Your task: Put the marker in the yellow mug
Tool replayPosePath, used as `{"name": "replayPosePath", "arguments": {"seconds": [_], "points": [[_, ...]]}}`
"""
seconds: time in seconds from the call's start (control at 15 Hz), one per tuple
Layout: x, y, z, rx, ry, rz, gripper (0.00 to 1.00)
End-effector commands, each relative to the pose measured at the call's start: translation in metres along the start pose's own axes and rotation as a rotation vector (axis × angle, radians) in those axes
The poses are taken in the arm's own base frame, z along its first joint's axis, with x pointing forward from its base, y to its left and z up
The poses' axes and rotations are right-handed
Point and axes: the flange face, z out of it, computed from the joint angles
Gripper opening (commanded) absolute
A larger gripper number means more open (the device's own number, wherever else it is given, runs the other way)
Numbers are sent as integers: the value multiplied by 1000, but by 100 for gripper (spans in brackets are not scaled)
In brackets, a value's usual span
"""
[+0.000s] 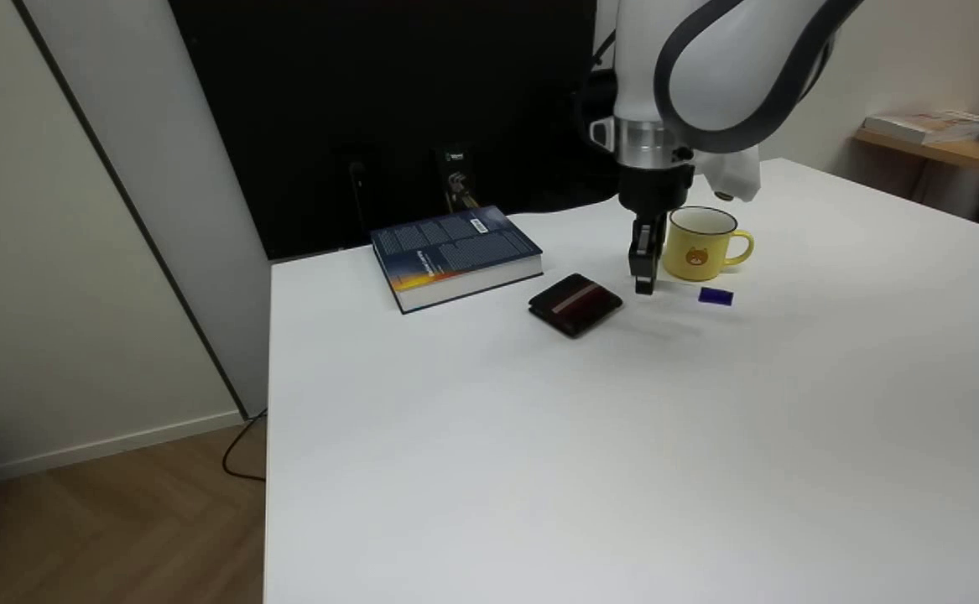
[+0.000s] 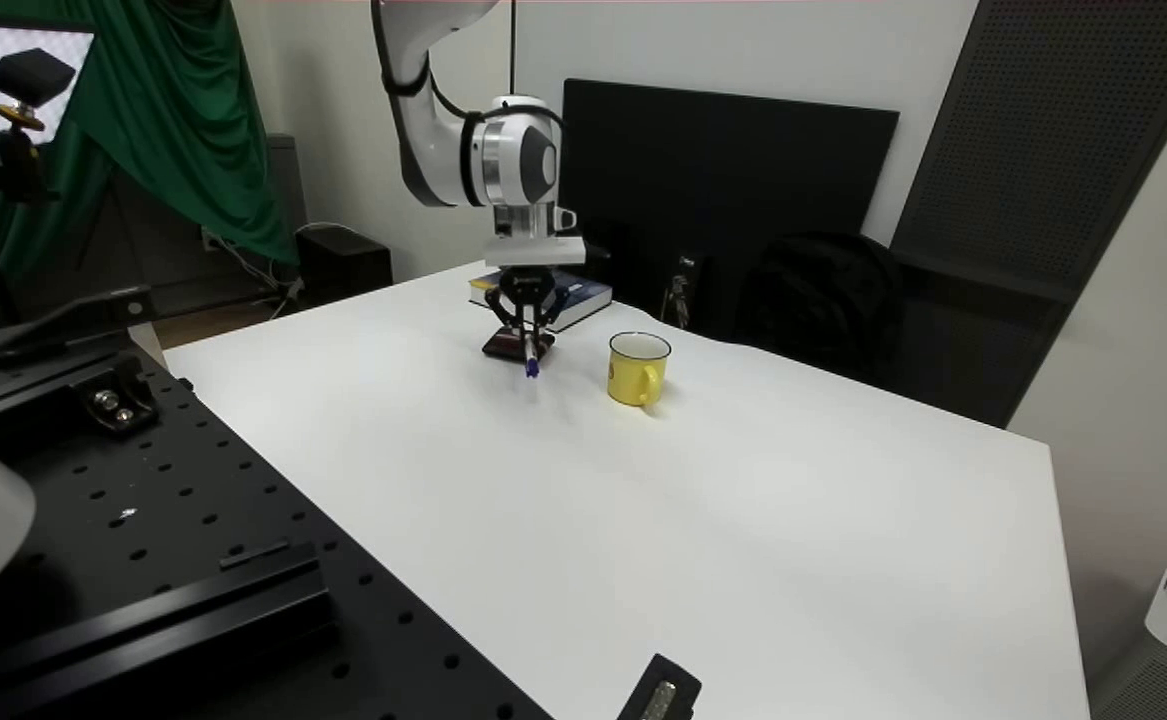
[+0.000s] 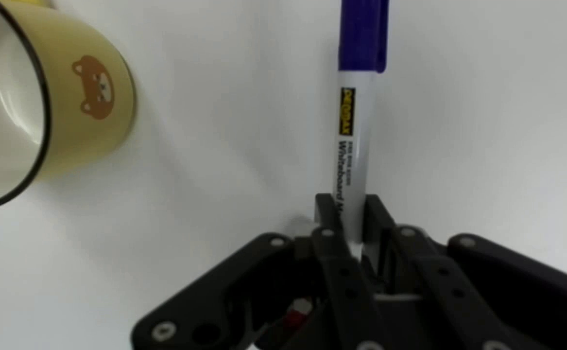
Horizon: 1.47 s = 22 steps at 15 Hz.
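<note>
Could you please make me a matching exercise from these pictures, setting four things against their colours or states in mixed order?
1. marker
2. yellow mug
3. book
4. wallet

A. dark, with a pale stripe across it
B. mostly dark blue, yellow-orange at one edge
C. held by the gripper
D. upright, with a bear face on its side

Pairs: 1-C; 2-D; 3-B; 4-A

In an exterior view: camera raised, facing obliquely down across the surface (image 1: pixel 497 470) to a black panel (image 1: pixel 388 117) on the far side. In an exterior view: raised, more distant, a perforated bench (image 2: pixel 193 490) at near left. Both share surface, book (image 1: pixel 464 252), yellow mug (image 1: pixel 695 257). Wrist view: close, facing down past the jaws, yellow mug at left.
</note>
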Motion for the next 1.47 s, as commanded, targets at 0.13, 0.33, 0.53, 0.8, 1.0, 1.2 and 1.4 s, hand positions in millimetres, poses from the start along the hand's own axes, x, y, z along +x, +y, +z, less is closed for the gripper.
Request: {"name": "replayPosePath", "arguments": {"seconds": [0.13,0.33,0.53,0.8,1.0,1.2,1.4], "points": [[12,33,-48,-130,71,35,4],[16,46,-69,-195,180,72,4],[15,58,-82,-215,307,132,4],[-1,81,-92,-240,435,230,4],[-20,101,-97,-280,519,308,4],[-43,114,-99,-313,589,384,4],[-65,116,-97,-347,647,442,4]]}}
